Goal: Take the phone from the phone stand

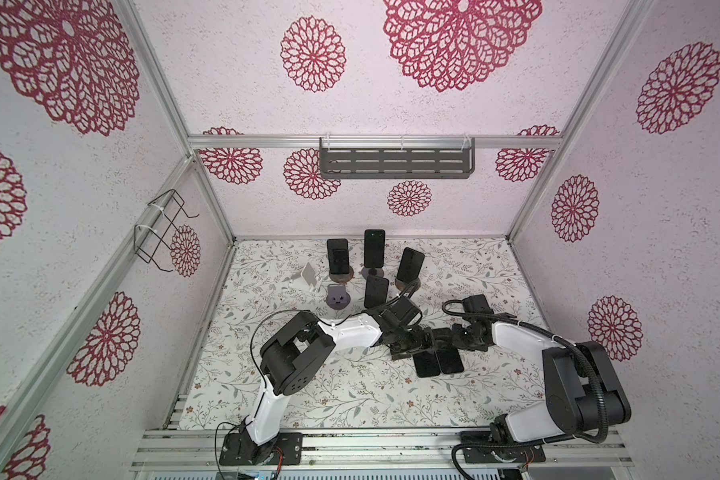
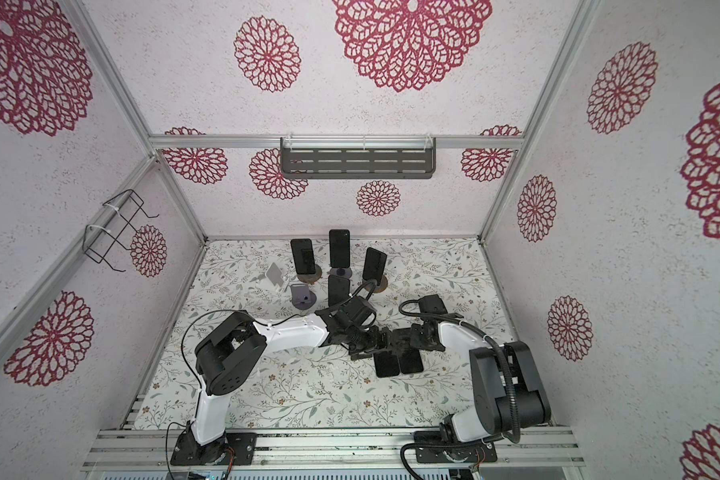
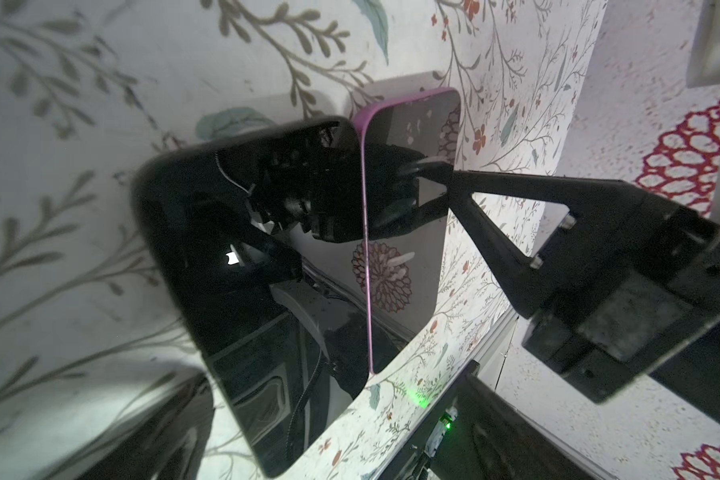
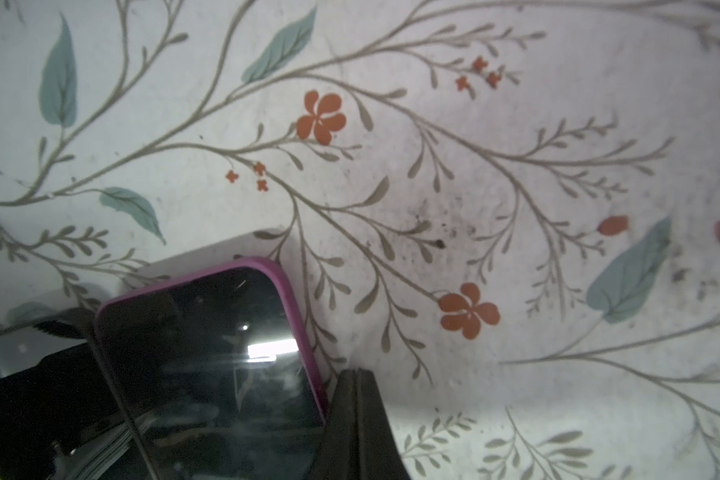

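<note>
In both top views we lose the far ends of the two flat phones under a knot of black wrist parts, and the left gripper (image 1: 421,345) cannot be read there at all. Its own wrist camera gives us only two blurred fingers, one at either side of the bottom. The black phone (image 3: 246,291) and a strip of table (image 3: 391,399) fill the middle, so we take the jaws as spread wide and holding nothing.

That phone lies screen up on the table, well apart from the stands at the back. Its long axis runs back to front, the visible end toward the front rail (image 1: 350,436). The purple-cased phone (image 4: 208,374) lies just beside it, parallel (the case colour shows only in the wrist views; from above both look black).

The right gripper (image 4: 352,380) has its tips pressed together on nothing, just beside the purple case's edge; whether they touch it we cannot tell. At the back a white stand (image 1: 308,276) and a purple stand (image 1: 337,297) sit near the propped phones (image 1: 374,248)
</note>
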Robot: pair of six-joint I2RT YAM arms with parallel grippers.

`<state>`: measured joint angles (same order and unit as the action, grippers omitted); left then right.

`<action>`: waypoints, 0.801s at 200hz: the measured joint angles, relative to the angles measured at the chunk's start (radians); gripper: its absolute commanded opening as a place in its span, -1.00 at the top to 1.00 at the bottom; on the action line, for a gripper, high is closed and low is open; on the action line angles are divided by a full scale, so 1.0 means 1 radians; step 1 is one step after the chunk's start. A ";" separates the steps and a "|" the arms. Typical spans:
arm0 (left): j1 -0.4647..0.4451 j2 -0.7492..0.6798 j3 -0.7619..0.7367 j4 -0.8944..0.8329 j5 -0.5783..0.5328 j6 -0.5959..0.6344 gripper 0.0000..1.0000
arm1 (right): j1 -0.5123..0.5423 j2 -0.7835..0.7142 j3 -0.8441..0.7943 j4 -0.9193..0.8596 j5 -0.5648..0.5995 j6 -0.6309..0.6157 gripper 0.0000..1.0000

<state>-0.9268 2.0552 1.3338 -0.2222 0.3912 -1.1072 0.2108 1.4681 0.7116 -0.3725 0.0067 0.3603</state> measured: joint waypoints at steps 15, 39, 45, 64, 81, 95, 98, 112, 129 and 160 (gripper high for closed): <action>0.000 -0.003 -0.002 -0.003 -0.007 0.002 -0.96 | -0.004 -0.012 0.000 -0.010 -0.006 0.000 0.85; 0.000 -0.011 -0.002 -0.015 -0.025 0.009 -0.99 | -0.012 -0.046 0.000 -0.026 -0.006 0.000 0.81; 0.000 -0.014 -0.005 -0.017 -0.031 0.011 -1.00 | -0.015 -0.057 0.000 -0.030 -0.005 0.000 0.81; 0.001 -0.027 -0.019 -0.019 -0.047 0.014 -0.97 | -0.026 -0.104 0.000 -0.045 -0.004 -0.001 0.78; 0.001 -0.045 -0.038 -0.024 -0.064 0.018 -0.96 | -0.033 -0.150 0.001 -0.053 -0.005 -0.002 0.77; 0.001 -0.070 -0.055 -0.031 -0.079 0.023 -0.95 | -0.036 -0.196 0.005 -0.059 -0.011 -0.006 0.74; 0.001 -0.077 -0.058 -0.033 -0.082 0.023 -0.95 | -0.036 -0.206 0.006 -0.059 -0.012 -0.007 0.73; 0.001 -0.108 -0.062 -0.038 -0.092 0.028 -0.95 | -0.037 -0.258 0.008 -0.060 -0.024 -0.019 0.66; 0.001 -0.152 -0.069 -0.033 -0.105 0.042 -0.95 | -0.037 -0.324 0.014 -0.060 -0.049 -0.039 0.63; 0.001 -0.215 -0.088 -0.030 -0.122 0.064 -0.95 | -0.037 -0.407 0.064 -0.070 -0.113 -0.077 0.55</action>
<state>-0.9260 1.8400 1.2461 -0.2520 0.2687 -1.0428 0.1734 1.0615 0.7761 -0.4427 -0.1062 0.2836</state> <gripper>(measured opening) 0.976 0.207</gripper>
